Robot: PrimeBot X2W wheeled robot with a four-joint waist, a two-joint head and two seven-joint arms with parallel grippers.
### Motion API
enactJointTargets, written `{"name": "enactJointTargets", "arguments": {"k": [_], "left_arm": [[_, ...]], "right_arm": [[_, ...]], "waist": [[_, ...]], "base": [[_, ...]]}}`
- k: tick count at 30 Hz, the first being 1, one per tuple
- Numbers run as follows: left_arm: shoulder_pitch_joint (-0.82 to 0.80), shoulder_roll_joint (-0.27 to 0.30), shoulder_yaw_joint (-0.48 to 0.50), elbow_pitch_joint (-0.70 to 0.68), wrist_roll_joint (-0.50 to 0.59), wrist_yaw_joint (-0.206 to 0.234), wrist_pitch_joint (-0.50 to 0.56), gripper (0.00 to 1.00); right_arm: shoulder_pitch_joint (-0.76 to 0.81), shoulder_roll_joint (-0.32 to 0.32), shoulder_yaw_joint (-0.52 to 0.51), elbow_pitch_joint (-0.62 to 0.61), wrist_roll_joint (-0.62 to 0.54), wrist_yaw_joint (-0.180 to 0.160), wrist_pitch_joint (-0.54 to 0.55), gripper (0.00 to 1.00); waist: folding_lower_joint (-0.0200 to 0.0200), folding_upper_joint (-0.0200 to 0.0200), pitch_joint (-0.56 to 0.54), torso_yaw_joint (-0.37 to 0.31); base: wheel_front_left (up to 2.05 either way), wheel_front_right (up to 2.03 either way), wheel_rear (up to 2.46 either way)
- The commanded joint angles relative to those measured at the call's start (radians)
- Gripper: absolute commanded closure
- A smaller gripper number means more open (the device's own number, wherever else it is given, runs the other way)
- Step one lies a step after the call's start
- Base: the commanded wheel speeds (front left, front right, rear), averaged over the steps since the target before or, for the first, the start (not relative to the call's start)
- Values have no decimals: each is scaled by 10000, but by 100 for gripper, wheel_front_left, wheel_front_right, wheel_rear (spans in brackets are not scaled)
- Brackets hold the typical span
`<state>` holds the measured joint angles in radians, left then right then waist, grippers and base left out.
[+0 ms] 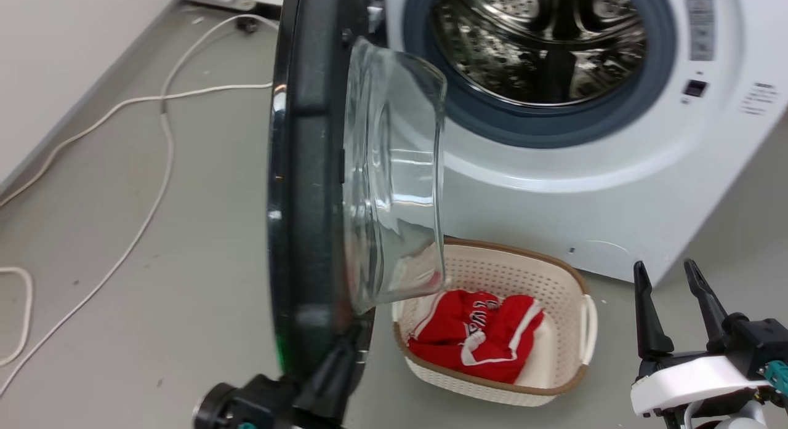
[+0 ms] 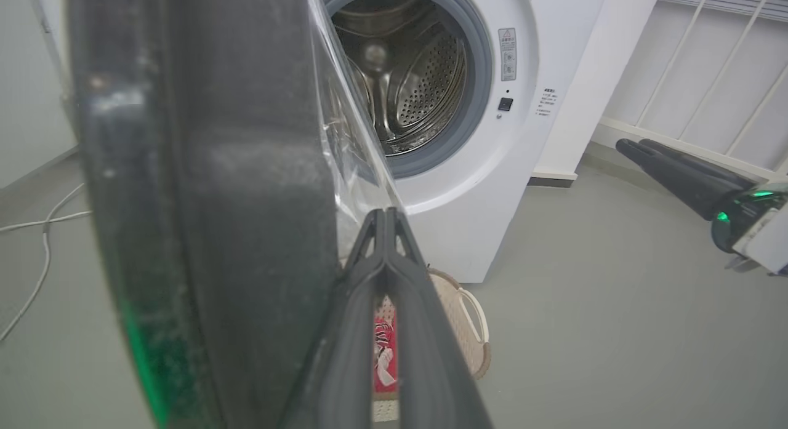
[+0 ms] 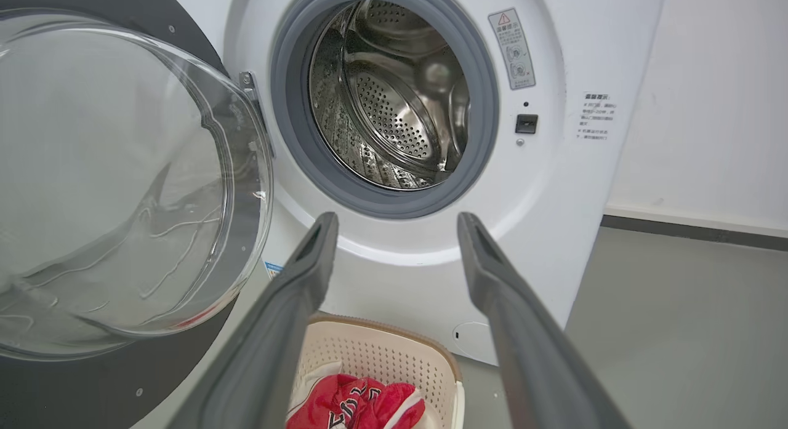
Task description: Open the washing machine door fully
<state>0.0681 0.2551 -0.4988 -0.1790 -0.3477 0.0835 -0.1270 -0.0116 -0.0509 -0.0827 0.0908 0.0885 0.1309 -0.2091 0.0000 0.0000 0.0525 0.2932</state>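
While my left gripper [image 2: 385, 215], shut on nothing, lies against the inside of the door [image 1: 308, 170], I'd push outward steadily near its rim; it stands roughly square to the washing machine [image 1: 554, 189]; my right gripper [image 1: 674, 281] hangs open.

Tapered dark fingers [image 1: 649, 324], white wrist housing [image 1: 695, 373]

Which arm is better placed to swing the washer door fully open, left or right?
Left. Its shut left gripper sits at the inner lower edge of the washing machine door, seemingly ready to push it wider. The right gripper hangs open, apart from the door, beyond the laundry basket.
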Motion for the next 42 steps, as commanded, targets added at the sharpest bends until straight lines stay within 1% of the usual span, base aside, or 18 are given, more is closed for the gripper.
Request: {"name": "enactJointTargets", "arguments": {"k": [1, 5, 10, 17, 21, 25, 26, 28, 38, 42], "left_arm": [[91, 164, 317, 8, -31, 247, -85, 100], [174, 342, 800, 19, -90, 538, -204, 100], [-25, 678, 1502, 321, -159, 819, -383, 100], [-485, 1088, 2605, 1023, -513, 1083, -719, 100], [-732, 1221, 3292, 1521, -927, 1118, -879, 100], [-1059, 1453, 4113, 2062, -1273, 1078, -1142, 100], [-1219, 1604, 4668, 2411, -1463, 1049, -1267, 100], [-1370, 1728, 5035, 2730, -1591, 929, -1316, 100], [-2307, 2185, 6232, 4341, -1572, 290, -1398, 100], [-2625, 2134, 6677, 4821, -1396, -34, -1402, 100]], "right_arm": [[70, 14, -8, -54, -16, -5, 48, 0], [40, 13, 12, -67, -1, -5, 72, 0], [-1, 13, 55, -68, 6, -5, 143, 0], [-163, 14, 137, -156, -244, -3, 314, 0], [-220, 13, 182, -225, -289, -5, 396, 0], [-315, 14, 196, -282, -264, -5, 392, 0], [-355, 13, 177, -272, -232, -5, 372, 0], [-398, 13, 179, -244, -229, -3, 349, 0], [-682, 14, 170, -127, -171, -5, 275, 0], [-720, 14, 169, -72, -128, -3, 240, 0]], "waist": [[0, 0, 36, 417], [0, 0, 54, 733], [0, 0, 60, 894], [0, 0, 211, 753], [0, 0, 368, 543], [0, 0, 590, 308], [0, 0, 718, 169], [0, 0, 794, 86], [0, 0, 1140, -153], [0, 0, 1171, -177]], "base": [[0, 0, 0], [0, 0, 0], [0, 0, 0], [0, 0, 0], [0, 0, 0], [0, 0, 0], [0, 0, 0], [0, 0, 0], [0, 0, 0], [0, 0, 0]]}}
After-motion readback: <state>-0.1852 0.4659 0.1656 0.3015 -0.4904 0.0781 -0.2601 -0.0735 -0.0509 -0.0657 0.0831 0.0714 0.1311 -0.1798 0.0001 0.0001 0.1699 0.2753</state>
